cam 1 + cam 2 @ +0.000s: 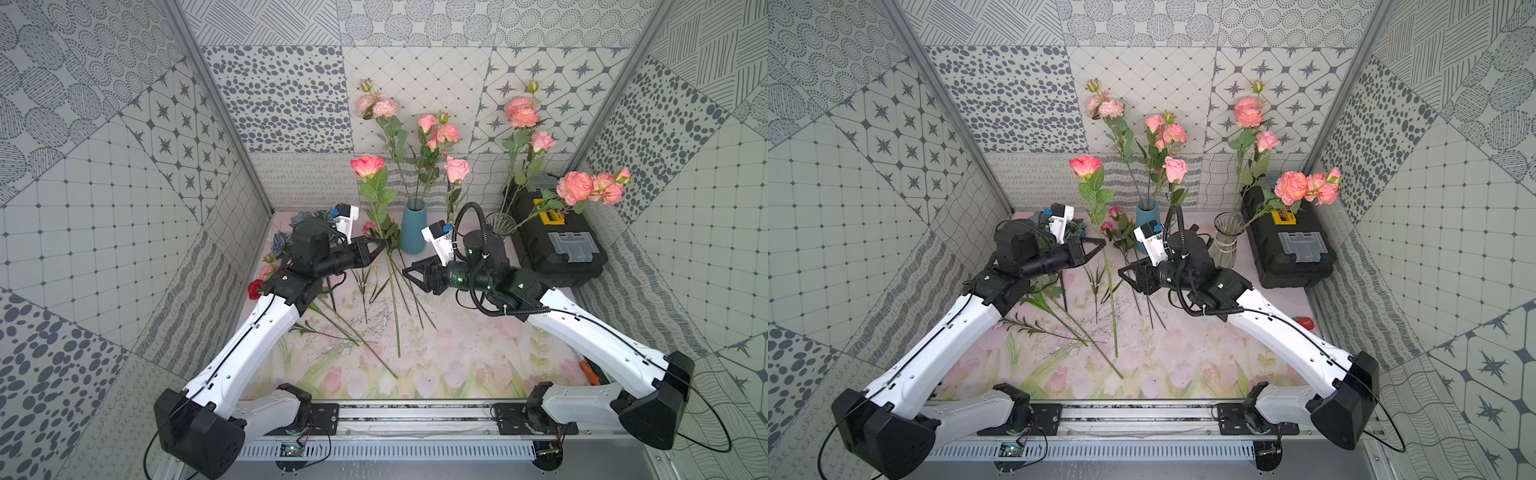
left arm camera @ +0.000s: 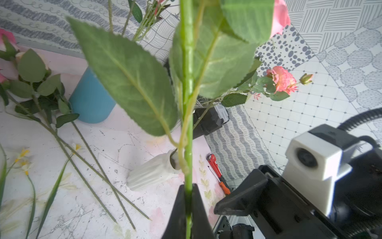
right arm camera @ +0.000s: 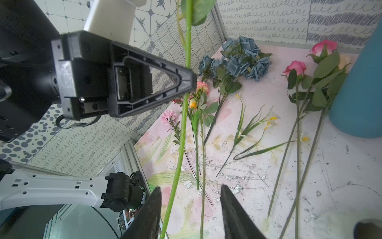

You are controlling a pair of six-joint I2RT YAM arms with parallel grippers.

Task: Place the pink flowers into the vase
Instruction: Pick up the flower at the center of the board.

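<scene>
Spreading under everything is the flower-printed table (image 1: pixel 457 365). A black toolbox (image 1: pixel 557 245) sits well back behind the right gripper's (image 3: pixel 191 187) wrist, out of the work.

Just past the tips of both grippers stands the blue vase (image 1: pixel 413 228), already holding several pink flowers (image 1: pixel 440 131). A glass vase (image 1: pixel 1225 237) by the right gripper's wrist holds more, and a white vase (image 2: pixel 153 173) lies on its side under that arm. The blue one is upright and nearest the tips, so I judge it the likely goal. The pictures do not settle which vase is meant.

The rose (image 1: pixel 367 166) in hand is long. Its bloom rises well above the left gripper (image 1: pixel 380 248), and its bare stem hangs below toward the table. The left gripper is clamped fully on that stem just under the leaves and holds it upright, probably so the cut end can be steered down into a narrow mouth.

The right gripper is about half open and grips nothing. Its wrist view shows the lower stem running close by one finger (image 3: pixel 148 211). I cannot tell whether the stem lies between the jaws or just in front of them. That placing suggests a second grip lower down, to steady the loose tail.

Smaller and loose, pink roses (image 3: pixel 294 67) lie flat beside the blue vase, ahead of the right gripper, not yet placed. Blue-grey flowers (image 3: pixel 244 55) beyond the left gripper are not wanted.
</scene>
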